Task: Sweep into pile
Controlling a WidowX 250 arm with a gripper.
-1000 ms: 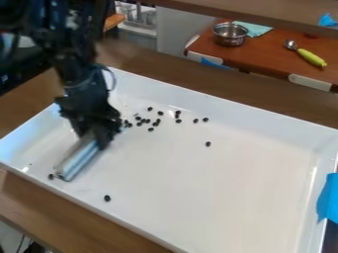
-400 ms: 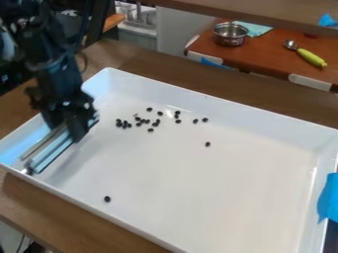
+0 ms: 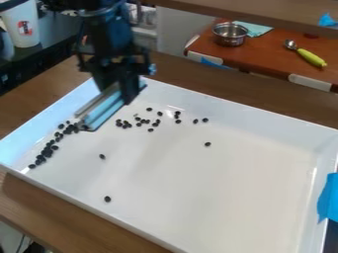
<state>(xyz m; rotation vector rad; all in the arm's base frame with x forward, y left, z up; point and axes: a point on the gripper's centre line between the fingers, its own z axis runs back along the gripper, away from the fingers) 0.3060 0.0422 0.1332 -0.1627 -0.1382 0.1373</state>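
One brown desk (image 3: 53, 212) carries one rectangular white tray (image 3: 231, 188), the work area for sweeping the dark pieces into a pile. The black arm (image 3: 109, 29) enters at the top edge of the view and hangs, slightly tilted, over the tray's upper-left part. The sweeper (image 3: 102, 111) slants from upper right to lower left, its long axis roughly following the tray's left wall; contact with the tray floor cannot be confirmed. The tool (image 3: 116, 95), pointing down, is closed about the sweeper, its fingers parted only by the held part.

Two main groups of pieces lie on opposite sides of the sweeper. The wall row (image 3: 47, 152) extends down and left from beside its lower end. The central scatter (image 3: 156, 123) lies to its right, well apart from the row. The next stroke probably requires placing the sweeper beyond the scatter, long axis facing it, then pushing left toward the row. Three single pieces need separate pickup by a stroke: the left stray (image 3: 102, 156), the front stray (image 3: 107, 199) and the right stray (image 3: 208, 144).
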